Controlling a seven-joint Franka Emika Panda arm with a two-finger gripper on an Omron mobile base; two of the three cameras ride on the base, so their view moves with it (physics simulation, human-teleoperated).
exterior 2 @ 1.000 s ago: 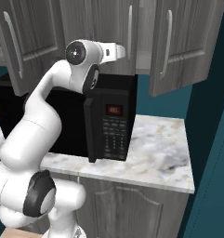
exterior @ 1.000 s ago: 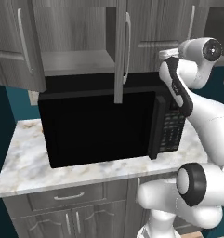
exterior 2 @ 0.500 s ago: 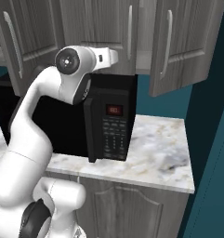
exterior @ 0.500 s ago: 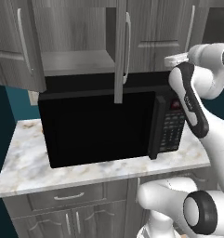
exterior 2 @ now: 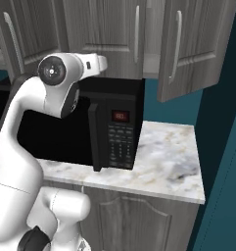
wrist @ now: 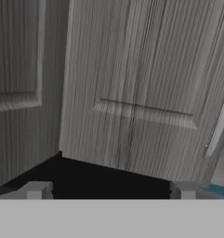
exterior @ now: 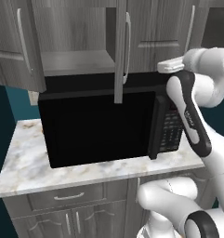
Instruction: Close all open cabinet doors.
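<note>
My elbow is swinging right; my gripper (wrist: 108,189), fingers spread, is facing an open cabinet door (wrist: 141,88) above the microwave (exterior: 104,125).

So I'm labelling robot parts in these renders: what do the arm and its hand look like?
The glossy white arm is made of rounded, bulging segments with dark grey bands at the joints. One joint ends in a round white cap with a dark ring and centre dot. A long black strip runs along one link. The hand's two fingertips look small, square and grey.
</note>
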